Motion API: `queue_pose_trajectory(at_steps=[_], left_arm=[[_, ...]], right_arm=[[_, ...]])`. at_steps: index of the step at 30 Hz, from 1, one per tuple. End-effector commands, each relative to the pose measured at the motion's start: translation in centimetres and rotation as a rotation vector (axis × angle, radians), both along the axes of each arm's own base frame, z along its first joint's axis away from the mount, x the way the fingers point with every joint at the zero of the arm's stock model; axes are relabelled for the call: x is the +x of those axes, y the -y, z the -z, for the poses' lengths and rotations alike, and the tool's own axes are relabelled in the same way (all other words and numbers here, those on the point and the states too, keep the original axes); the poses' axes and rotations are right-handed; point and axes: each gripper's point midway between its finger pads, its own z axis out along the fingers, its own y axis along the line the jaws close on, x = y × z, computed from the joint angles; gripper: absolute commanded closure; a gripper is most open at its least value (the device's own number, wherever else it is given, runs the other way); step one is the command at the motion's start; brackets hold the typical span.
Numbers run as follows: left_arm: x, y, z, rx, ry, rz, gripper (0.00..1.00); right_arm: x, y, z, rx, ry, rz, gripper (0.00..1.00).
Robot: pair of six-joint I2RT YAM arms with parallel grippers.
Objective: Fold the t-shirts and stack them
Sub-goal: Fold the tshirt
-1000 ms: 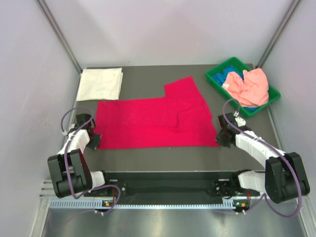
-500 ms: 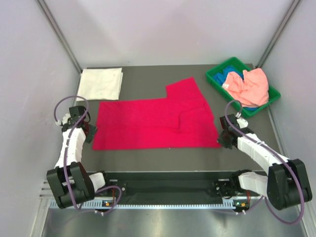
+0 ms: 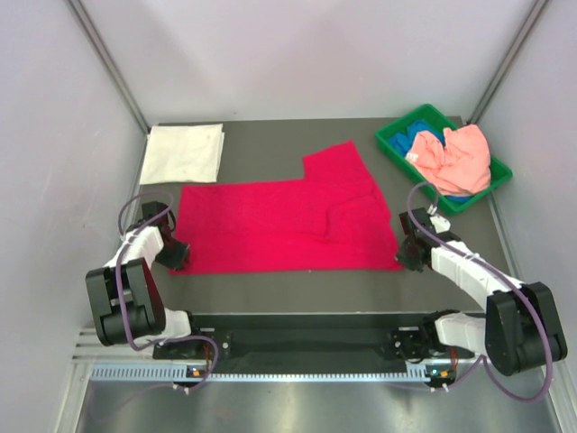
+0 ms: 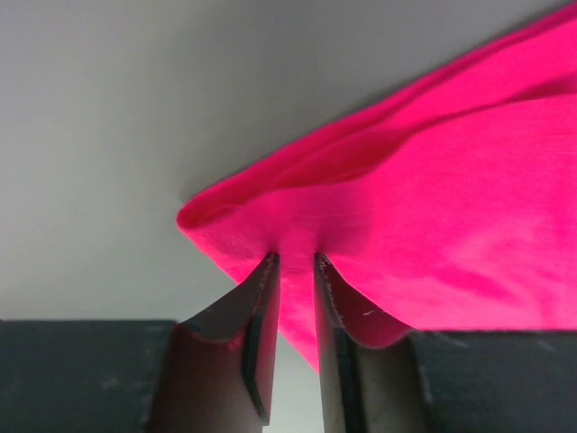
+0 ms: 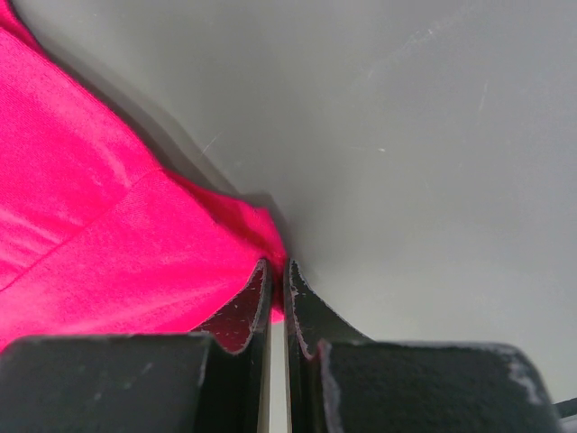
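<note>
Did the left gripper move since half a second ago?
Yes. Judged against the folded white shirt, the left gripper went away from it, toward the near table edge and slightly right, onto the near left corner of the red shirt.

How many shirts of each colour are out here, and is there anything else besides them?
Red t-shirt: 1
White t-shirt: 1
Pink t-shirt: 1
Blue t-shirt: 1
Green bin: 1
Total: 5 things, 4 of them shirts
</note>
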Motion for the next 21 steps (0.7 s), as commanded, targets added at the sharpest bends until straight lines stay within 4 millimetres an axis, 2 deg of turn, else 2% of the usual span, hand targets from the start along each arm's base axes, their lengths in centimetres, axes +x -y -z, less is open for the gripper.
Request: queue_pose_trajectory(at_steps=[1,4,6,10,13,17,21], left_arm=[[0.4,-0.5,1.2,0.027,0.007,-0.027,0.71],[1.2,-0.8,1.3,0.047,0.044,-0.036,0.69],[0.9,-1.1,1.5,0.063,0.036,-0.044,0.7],[0.6,-1.2,1.5,0.073,0.009,-0.042,0.92],[0.7,-1.5,0.1,0.091,-0.003,-0.029,1.0],[1.3,-1.6,-3.0,0.11,0.046,-0.019,1.0],[0.3,-1.5,-3.0,0.116,0.014,-0.009,1.0]], right_arm=[[0.8,-0.1,-0.3,-0.012,0.017,-0.018,1.0],[0.9,-0.1,-0.5,-0.011,0.032,-0.02,1.0],[1.0,0.0,-0.6,-0.013,0.039,-0.02,1.0],[0.9,0.6,-0.8,-0.045,0.041,-0.019,1.0],[1.0,0.7,-0.8,-0.052,0.042,-0.016,1.0],[1.3,0.6,-0.8,-0.051,0.039,-0.015,1.0],[1.6,0.5,-0.7,-0.056,0.029,-0.014,1.0]])
